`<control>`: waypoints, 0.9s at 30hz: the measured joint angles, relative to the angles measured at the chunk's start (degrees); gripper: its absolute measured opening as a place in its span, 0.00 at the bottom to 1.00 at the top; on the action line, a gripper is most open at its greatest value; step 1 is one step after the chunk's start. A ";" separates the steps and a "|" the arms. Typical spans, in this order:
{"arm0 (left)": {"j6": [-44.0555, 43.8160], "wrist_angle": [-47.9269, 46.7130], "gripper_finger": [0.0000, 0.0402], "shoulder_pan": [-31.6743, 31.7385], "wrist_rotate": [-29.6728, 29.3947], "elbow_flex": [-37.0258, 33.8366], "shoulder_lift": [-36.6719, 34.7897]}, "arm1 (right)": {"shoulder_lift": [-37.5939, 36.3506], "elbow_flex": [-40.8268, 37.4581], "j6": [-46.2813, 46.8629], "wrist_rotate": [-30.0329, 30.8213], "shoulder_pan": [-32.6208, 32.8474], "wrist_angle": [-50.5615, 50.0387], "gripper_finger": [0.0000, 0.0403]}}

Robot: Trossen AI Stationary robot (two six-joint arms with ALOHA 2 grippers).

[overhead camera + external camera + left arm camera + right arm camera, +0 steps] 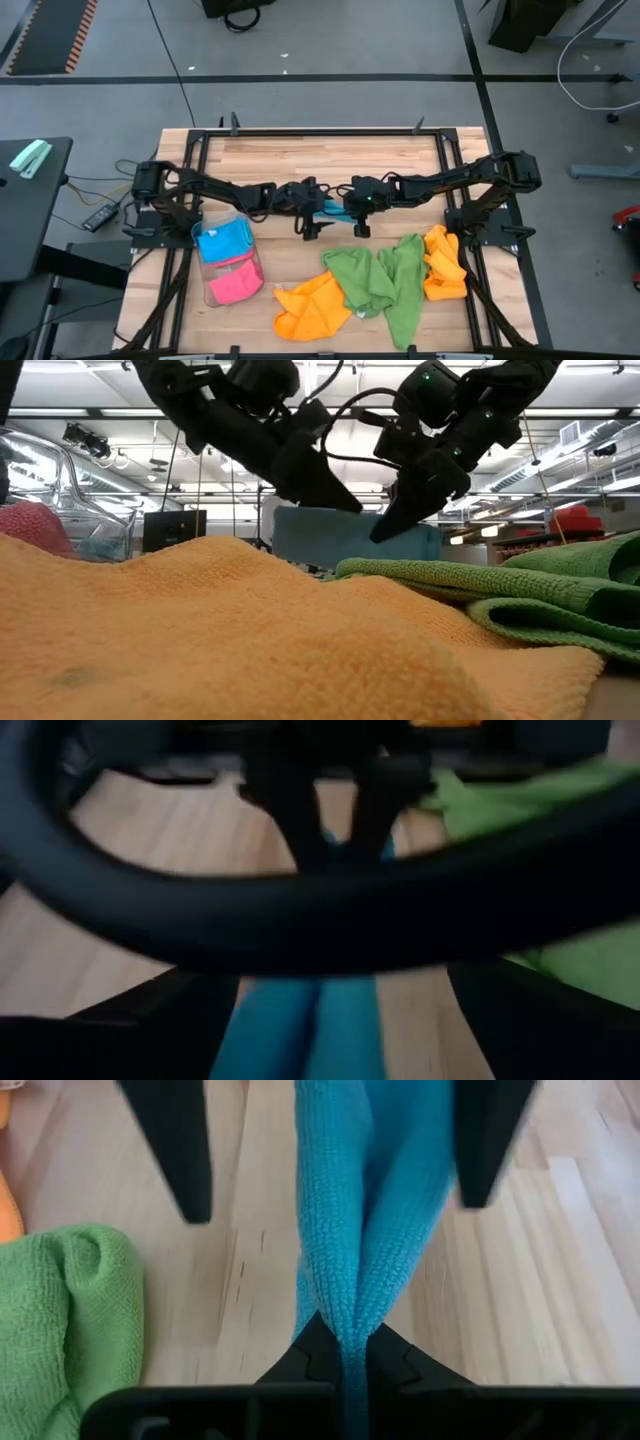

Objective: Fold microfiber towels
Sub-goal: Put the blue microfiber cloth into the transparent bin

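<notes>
A sky-blue towel (330,208) is bunched between my two grippers over the table's middle. My right gripper (356,214) is shut on it. My left gripper (312,216) faces it from the left and is open. Its two fingers (180,1160) stand on either side of the towel's far part. I cannot tell whether they touch it. Loose towels lie on the near part of the table: an orange one (310,305), a green one (380,280) and another orange one (443,262). My right gripper pinches a bunched fold of the blue towel (345,1315) between its two fingertips, with several layers gathered together. The fingers come slanting down from the table's right side. The cloth spreads away from the pinch toward my left gripper. Whether its lower edge lies on the table is hidden.
A clear plastic tray (205,262) at the near left holds a folded blue towel (222,240) and a pink one (235,285). Bare wood (320,160) lies toward the far edge behind the arms. The table's black frame (320,131) runs along its edges.
</notes>
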 joint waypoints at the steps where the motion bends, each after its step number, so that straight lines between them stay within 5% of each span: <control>1: 0.31 -0.10 0.92 0.18 0.21 0.00 0.42 | 0.02 0.00 -0.08 0.00 0.00 0.20 0.04; 13: 2.56 -9.26 0.81 3.47 0.63 4.99 2.59 | 0.04 0.00 -2.40 -0.02 0.76 0.39 0.04; 27: 1.16 -11.45 0.74 5.07 11.68 5.05 2.66 | 0.06 0.06 -6.90 3.98 3.08 1.02 0.04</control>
